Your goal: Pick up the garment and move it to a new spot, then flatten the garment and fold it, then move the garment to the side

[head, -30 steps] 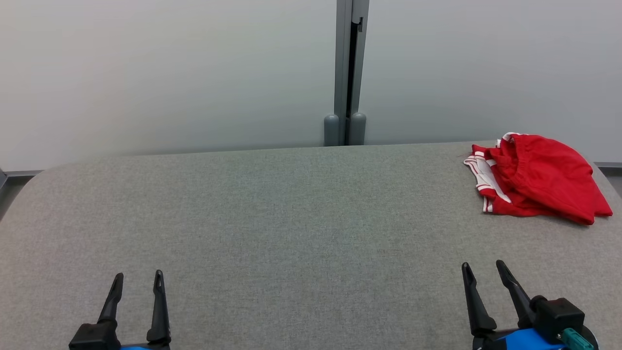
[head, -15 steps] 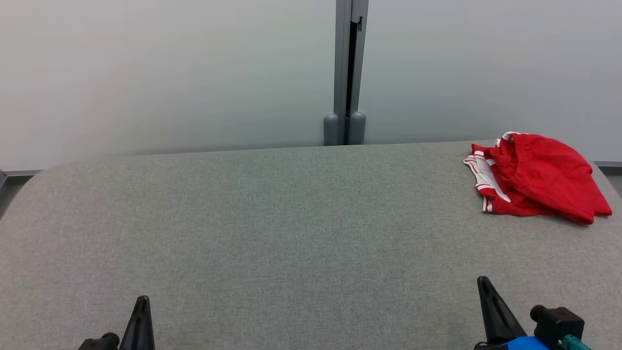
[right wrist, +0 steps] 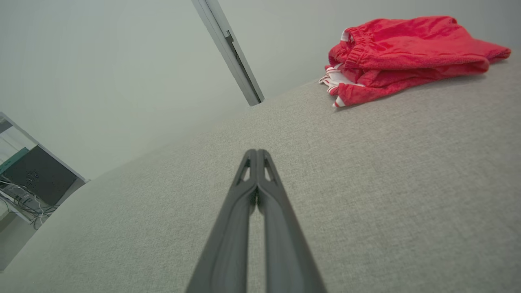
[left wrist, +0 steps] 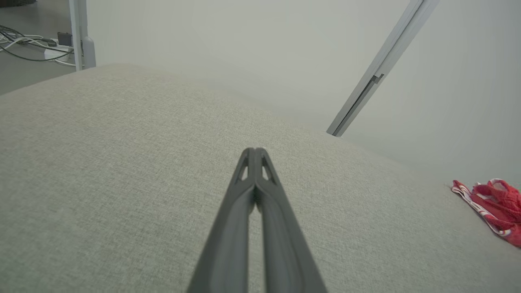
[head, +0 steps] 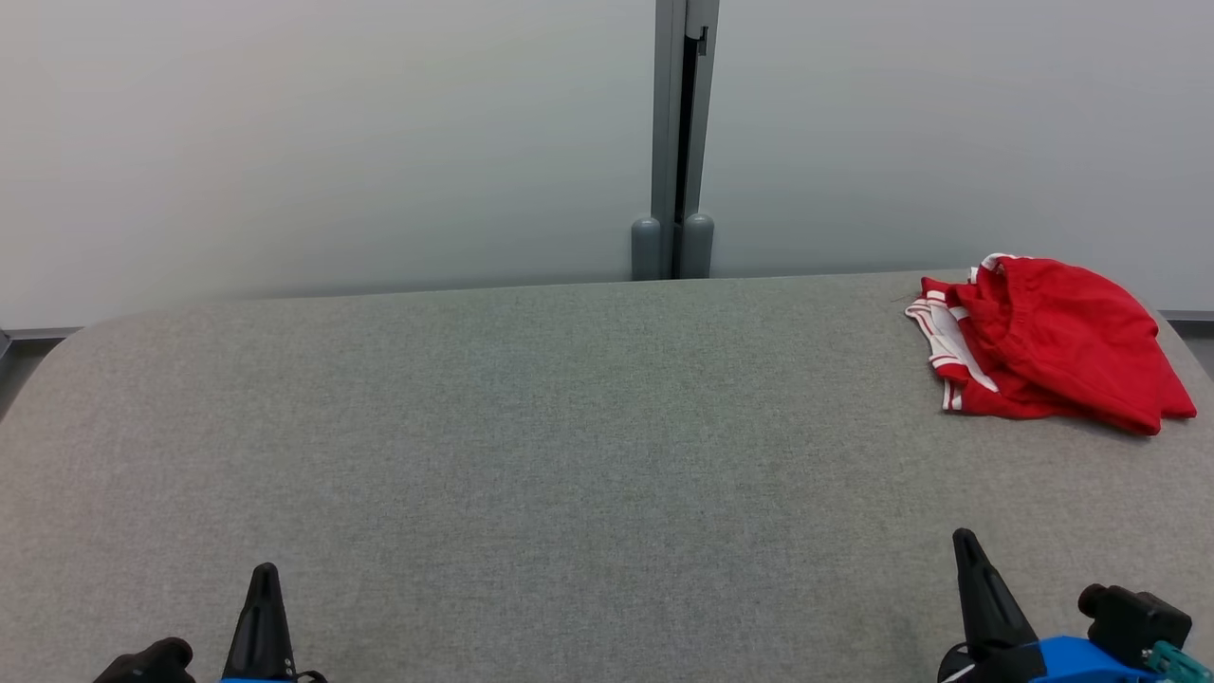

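The red garment point(head: 1048, 346) is found bunched in a loose heap at the far right corner of the grey surface point(head: 569, 455), with its outer fold close to the right edge. Nothing is gripped. The right claw point(head: 965, 541) is positioned low at the near edge, fingers pressed together and well apart from the cloth. The left claw point(head: 263, 574) is likewise pressed together, toward the near left corner. If the heap were approached with fingers unspread, it would probably be shoved rather than caught, and it could be pushed over the right or far edge. If only the top layer were pinched, the rest might be dragged, twisted or dropped midway. A long reach is also called for, so aim could be lost.
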You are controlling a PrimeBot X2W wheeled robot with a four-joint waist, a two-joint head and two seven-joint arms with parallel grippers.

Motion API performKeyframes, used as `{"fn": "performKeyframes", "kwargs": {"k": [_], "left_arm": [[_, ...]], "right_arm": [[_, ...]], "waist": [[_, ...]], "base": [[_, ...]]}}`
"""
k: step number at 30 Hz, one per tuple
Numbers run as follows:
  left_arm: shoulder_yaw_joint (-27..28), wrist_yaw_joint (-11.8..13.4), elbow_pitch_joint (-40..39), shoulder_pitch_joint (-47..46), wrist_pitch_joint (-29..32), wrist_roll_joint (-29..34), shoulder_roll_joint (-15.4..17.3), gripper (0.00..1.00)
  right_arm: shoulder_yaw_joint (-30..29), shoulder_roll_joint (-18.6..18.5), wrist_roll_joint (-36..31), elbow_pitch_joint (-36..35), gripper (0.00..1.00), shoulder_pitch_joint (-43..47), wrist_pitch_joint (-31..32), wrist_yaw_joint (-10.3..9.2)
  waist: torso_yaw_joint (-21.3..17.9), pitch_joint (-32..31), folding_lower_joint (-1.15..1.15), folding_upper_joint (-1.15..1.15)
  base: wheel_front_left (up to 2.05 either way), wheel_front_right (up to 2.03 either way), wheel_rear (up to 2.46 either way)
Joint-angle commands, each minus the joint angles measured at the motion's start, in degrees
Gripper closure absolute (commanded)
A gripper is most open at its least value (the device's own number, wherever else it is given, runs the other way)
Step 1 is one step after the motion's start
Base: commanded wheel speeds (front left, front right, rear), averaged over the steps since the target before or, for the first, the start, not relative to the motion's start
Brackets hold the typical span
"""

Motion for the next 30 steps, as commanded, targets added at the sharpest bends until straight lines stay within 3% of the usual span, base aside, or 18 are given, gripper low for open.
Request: {"fn": "performKeyframes", "kwargs": {"k": [1, 30], "left_arm": [[0.54, -0.21, -1.12, -1.95, 0.38, -1.93, 0.27, 1.00], [1.51, -0.96, -2.23, -5.48, 6.39, -26.86, -0.25, 1.00]], "right_arm": [[-0.39, -0.21, 1.86, -1.23, 1.00, -1.67, 0.56, 0.00], [-2.42, -0.30, 25.72, -2.81, 1.00, -3.80, 6.64, 0.00]], "waist": [[0.01, 0.02, -0.01, -0.01], [0.10, 0.81, -0.01, -0.01]], "base": [[0.00, 0.00, 0.00], [0.00, 0.00, 0.00]]}}
